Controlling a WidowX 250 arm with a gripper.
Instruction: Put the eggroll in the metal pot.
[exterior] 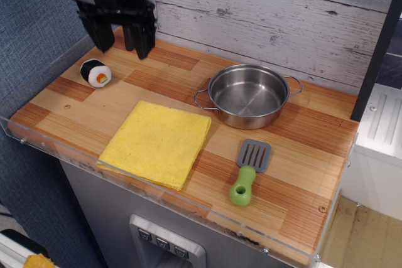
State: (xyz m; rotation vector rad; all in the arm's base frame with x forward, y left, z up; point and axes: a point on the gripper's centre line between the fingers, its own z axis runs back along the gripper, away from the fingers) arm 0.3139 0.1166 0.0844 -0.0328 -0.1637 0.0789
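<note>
At the far left corner of the table, the gripper hangs in the air with its two black fingers apart and nothing between them, which looks like a stance for coming down on something small. Its likely target, the eggroll, lies on its side just forward and left of the gripper, apart from it, white end with the orange and green centre facing the camera. Well to the right of the eggroll, the metal pot stands upright and empty, ready to receive it. A folded yellow cloth lies between them, nearer the front edge.
</note>
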